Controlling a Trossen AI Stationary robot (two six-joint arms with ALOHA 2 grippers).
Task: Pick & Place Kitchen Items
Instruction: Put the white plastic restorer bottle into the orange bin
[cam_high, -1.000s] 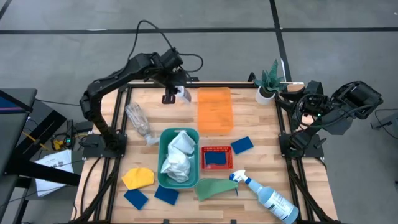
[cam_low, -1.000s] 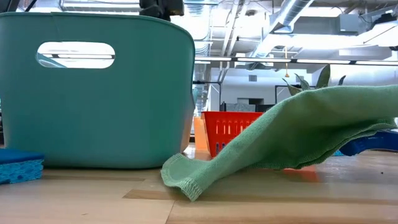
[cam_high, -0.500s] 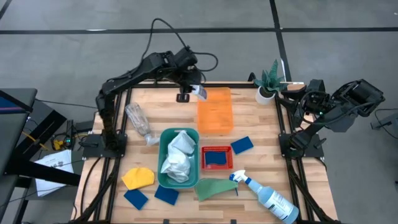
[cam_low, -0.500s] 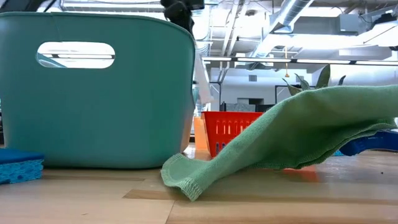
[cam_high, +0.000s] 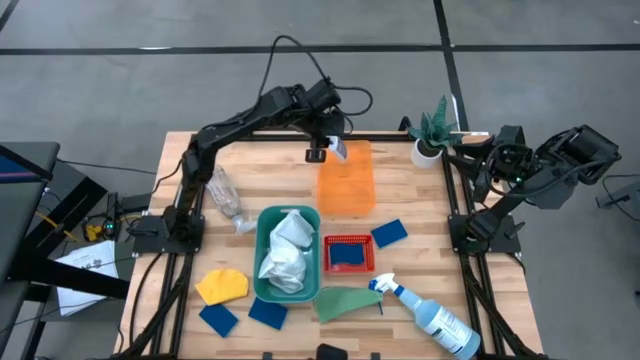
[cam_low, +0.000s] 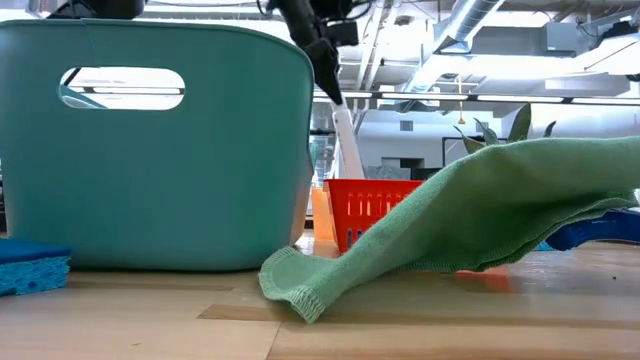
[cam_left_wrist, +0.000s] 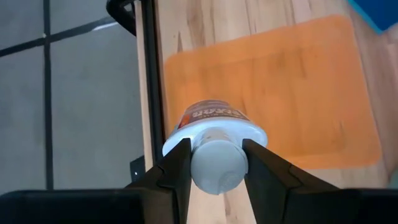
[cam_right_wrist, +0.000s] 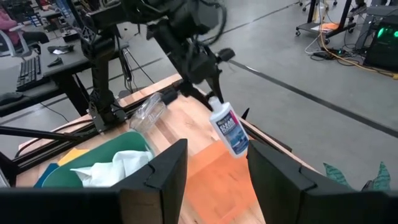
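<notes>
My left gripper (cam_high: 328, 151) hangs over the far left corner of the orange tray (cam_high: 346, 180), shut on the small white bottle (cam_high: 338, 150), which also shows in the right wrist view (cam_right_wrist: 229, 129). White cloths (cam_high: 285, 250) fill the teal bin (cam_high: 262, 222). One blue sponge lies in the red basket (cam_high: 348, 266), and another blue sponge (cam_high: 389, 233) lies flat beside it. The spray bottle (cam_high: 425, 310), green cloth (cam_high: 345, 302), yellow cloth (cam_high: 222, 286) and two blue sponges (cam_high: 240, 316) lie near the front edge. My right gripper (cam_right_wrist: 214, 155) waits part open over the table's far right corner. My left gripper pinches the bottle's cap (cam_left_wrist: 214, 167) between its two fingers (cam_left_wrist: 177, 163), one on each side. The fingers slant down from the table's left toward the far right. The bottle hangs below them, tilted, its bottom (cam_right_wrist: 239, 149) clear of the orange tray.
A clear plastic bottle (cam_high: 222, 192) lies on its side at the left. A green plant in a white pot (cam_high: 430, 140) stands at the far right corner. Bare wood shows between the tray and the plant and along the table's left side.
My left gripper has carried the white bottle along the far edge toward the table's right, sinking a little. It has gone from left of the orange tray to above the tray's far left corner. The bottle stays hanging in the same hold.
</notes>
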